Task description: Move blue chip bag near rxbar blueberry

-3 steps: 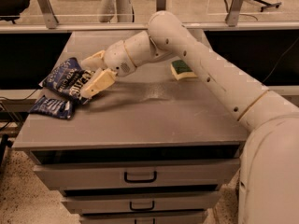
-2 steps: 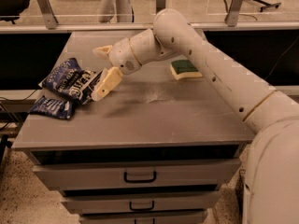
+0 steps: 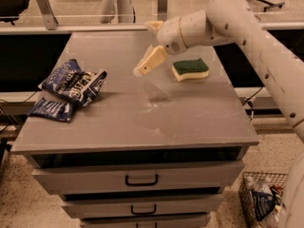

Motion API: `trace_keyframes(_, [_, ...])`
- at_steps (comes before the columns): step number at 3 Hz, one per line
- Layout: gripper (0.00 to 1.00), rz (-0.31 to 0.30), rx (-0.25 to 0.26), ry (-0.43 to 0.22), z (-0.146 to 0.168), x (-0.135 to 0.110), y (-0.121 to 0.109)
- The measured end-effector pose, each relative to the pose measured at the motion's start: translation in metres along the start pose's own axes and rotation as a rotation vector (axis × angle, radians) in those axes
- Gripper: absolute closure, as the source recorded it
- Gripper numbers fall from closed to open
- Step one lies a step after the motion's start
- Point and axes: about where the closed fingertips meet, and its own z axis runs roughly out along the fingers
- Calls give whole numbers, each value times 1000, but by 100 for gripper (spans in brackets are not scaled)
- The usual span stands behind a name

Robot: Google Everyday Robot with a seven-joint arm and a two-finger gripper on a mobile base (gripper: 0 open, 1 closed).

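Blue chip bag (image 3: 75, 82) lies crumpled at the left side of the cabinet top (image 3: 166, 118), its lower-left corner touching or just overlapping the small blue bar (image 3: 52, 109) by the front-left edge. W/ the two that close, the "near" goal looks met, prob why nothing is gripping the bag now. Gripper (image 3: 144, 48) hangs above the mid-back of the top, well apart from the bag and just left of the green-and-yellow sponge (image 3: 190, 69); its fingers are spread wide, w/ nothing between them and touching nothing.
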Motion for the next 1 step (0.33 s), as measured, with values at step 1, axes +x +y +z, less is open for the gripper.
trace_keyframes(1, [0, 48, 198, 12, -65, 11, -41])
